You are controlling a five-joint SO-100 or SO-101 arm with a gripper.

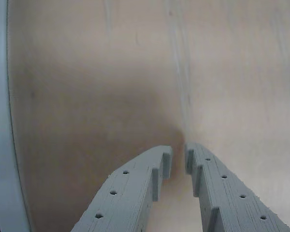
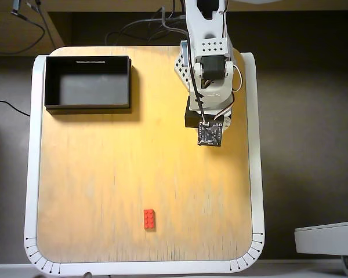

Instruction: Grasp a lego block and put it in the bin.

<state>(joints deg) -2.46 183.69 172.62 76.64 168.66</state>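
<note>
1. One small red plastic brick with studs (image 2: 149, 219).
2. One black box-shaped tray with an open top (image 2: 87, 103).
3. One white robot arm (image 2: 207, 58).
4. One wooden bench with a white rim (image 2: 104, 174).

- No readable text, label, brand or number shows in either view.
- The tick marks at the table (image 2: 35, 255) corners carry no figures.

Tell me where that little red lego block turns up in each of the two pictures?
Overhead view: the lego block lies low on the wooden tabletop, left of centre, far from the bin at upper left.
Wrist view: not in it; only bare wood and the pincer, its tips a narrow gap apart.
Shared landmark: the tabletop's pale rim, at the left edge in the wrist view.
</note>
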